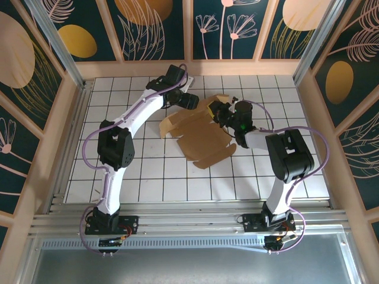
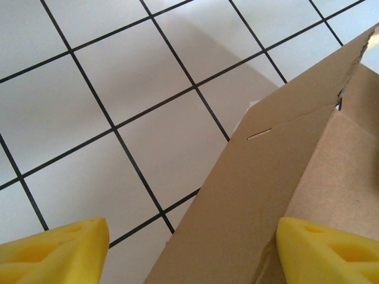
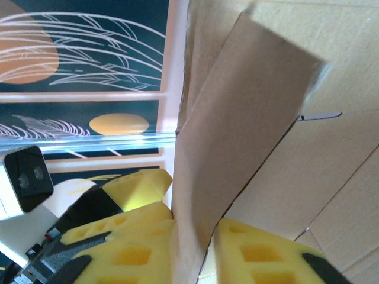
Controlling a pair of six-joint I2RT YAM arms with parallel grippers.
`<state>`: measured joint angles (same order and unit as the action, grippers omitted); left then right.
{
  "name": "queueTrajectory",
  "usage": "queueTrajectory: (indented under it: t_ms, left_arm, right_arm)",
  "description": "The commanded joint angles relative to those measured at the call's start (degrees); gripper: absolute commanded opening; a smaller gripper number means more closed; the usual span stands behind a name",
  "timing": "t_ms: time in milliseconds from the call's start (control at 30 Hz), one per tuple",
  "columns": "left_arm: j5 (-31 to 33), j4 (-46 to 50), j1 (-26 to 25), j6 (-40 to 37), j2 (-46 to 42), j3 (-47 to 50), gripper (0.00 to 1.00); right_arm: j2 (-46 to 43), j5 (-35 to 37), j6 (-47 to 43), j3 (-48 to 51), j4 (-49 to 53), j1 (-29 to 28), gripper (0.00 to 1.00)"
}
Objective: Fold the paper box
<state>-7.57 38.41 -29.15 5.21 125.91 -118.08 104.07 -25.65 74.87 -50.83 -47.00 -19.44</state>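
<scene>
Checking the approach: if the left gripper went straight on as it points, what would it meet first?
Probably the flap of the plain brown cardboard box sheet, whose edge runs between the open yellow fingers of the left gripper; the white tiled table lies just beside it, and depth is unclear.

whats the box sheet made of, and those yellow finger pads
The paper box: plain brown cardboard, matte and uncoated by its look, with die-cut slits and crease lines. The yellow finger pads: probably soft foam or rubber, matte, moulded with square pockets; which of the two is unclear.
</scene>
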Motion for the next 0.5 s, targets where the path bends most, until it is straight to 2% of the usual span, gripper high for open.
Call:
queueTrajectory:
  t_ms: [0,67,200,300,467]
  left_arm:
    - [-0.5,3.5,-0.1,-1.7,2.1,0.3,0.74]
    - [-0.5,3.9,-0.1,-1.8,2.3,-0.2,0.73]
    - [-0.5,4.0,-0.1,-1.9,2.2,-0.8,0.73]
    - [-0.1,3.7,0.0,-1.6,1.5,-1.4,0.74]
    - [7.1,-0.5,0.0,5.7,-7.7,2.5,0.72]
  right_arm:
    - [-0.2,-0.9,-1.5,-1.4,-1.0,-1.1,0.30]
    - [0.6,-1.2,-1.1,-2.0,-1.5,-1.5,0.30]
    - [2.2,-1.5,0.0,-3.1,-2.9,-2.2,0.21]
    - [3.3,-1.5,0.6,-4.2,-2.6,-2.4,0.07]
    - [3.8,-1.0,1.3,-4.2,-2.0,-2.3,0.02]
